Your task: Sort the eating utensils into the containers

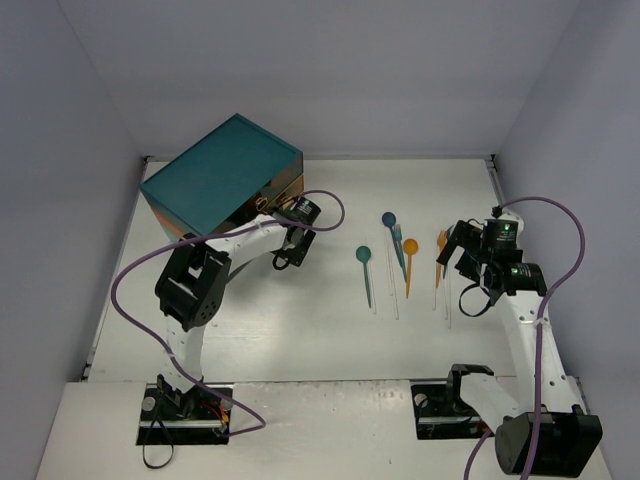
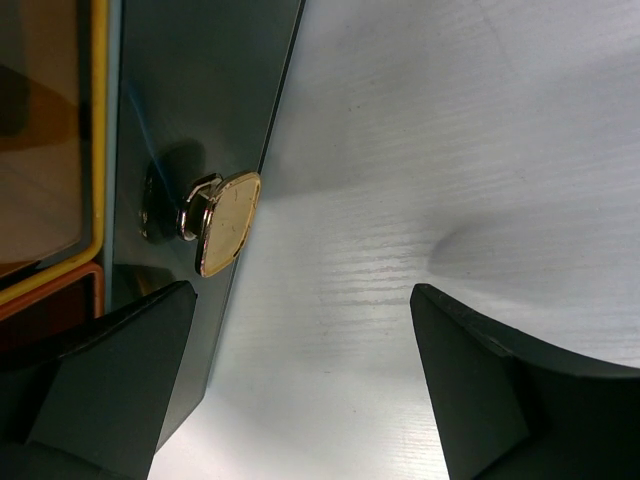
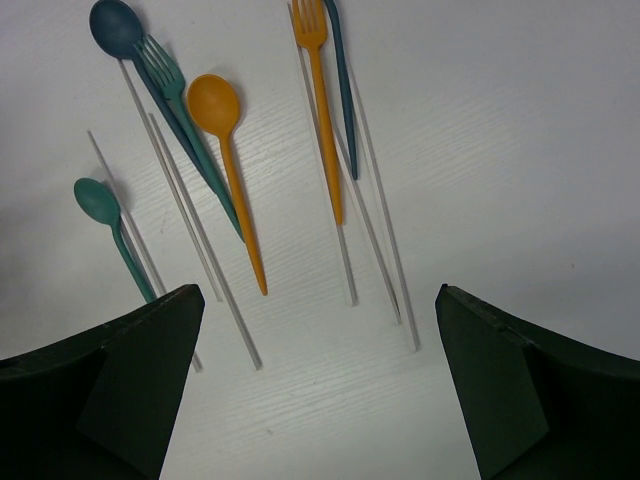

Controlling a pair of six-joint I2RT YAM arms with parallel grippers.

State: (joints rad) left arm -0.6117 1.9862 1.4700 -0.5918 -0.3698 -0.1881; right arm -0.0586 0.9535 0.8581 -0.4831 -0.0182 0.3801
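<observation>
Left jaws: spread wide and empty, at the front of the teal chest (image 1: 222,175), which sits at 10 o'clock on the tabletop (image 1: 300,340).
Gold knob (image 2: 225,222): on the front of a drawer that is pulled open. It sits off-centre in the gap, near 10 o'clock in the left wrist view, close to one finger and well apart from the other.
Risk at the knob: closing from here would likely shove the knob sideways or miss it. A pull with a poor hold could slip off, or drag the whole chest instead of the drawer.
Right jaws: wide open, holding nothing, hovering over the utensils.
Utensils: all loose on the tabletop, about 3 o'clock from centre; none is in a drawer.
Crowding: the teal fork (image 3: 185,130) lies against the blue spoon (image 3: 115,28), just beside the orange spoon (image 3: 235,180). Clear sticks (image 3: 205,250) run between them and the orange fork (image 3: 322,110).
Risk at the pick: the pieces are thin and flat, so the jaws may pinch two at once, skid off, or scatter the neighbours.
Risk of order: lifting a utensil before a drawer is open far enough leaves nowhere to drop it.
</observation>
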